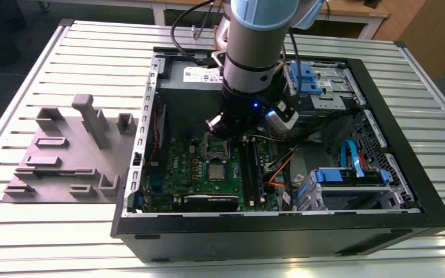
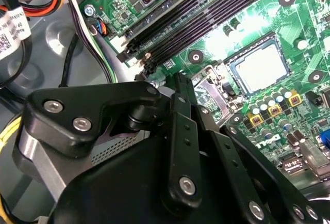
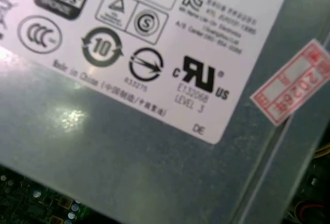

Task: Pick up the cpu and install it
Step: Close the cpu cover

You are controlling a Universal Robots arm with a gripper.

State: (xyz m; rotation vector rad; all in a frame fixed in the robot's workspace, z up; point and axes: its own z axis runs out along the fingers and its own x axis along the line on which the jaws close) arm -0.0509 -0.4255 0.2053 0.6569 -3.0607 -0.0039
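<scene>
The cpu [image 1: 218, 172] is a small silvery-grey square lying flat in its seat on the green motherboard [image 1: 180, 168] inside the open black computer case [image 1: 408, 191]. In the second wrist view the cpu [image 2: 259, 69] has a dark-centred metal frame [image 2: 214, 82] standing beside it. My gripper [image 1: 226, 136] hangs low inside the case, over that frame [image 1: 216, 147] and just short of the cpu. In the second wrist view, the black links of my gripper [image 2: 178, 79] are close to the lens and hide what is under it.
The grey power supply [image 1: 195, 74] with a white label [image 3: 154, 28] sits at the case's far end. Long black memory slots [image 1: 251, 168] run beside the cpu. Blue drive cages [image 1: 346, 176] and loose cables [image 1: 284, 168] fill the exterior view's right. A grey fixture block [image 1: 68, 150] stands on the slatted table.
</scene>
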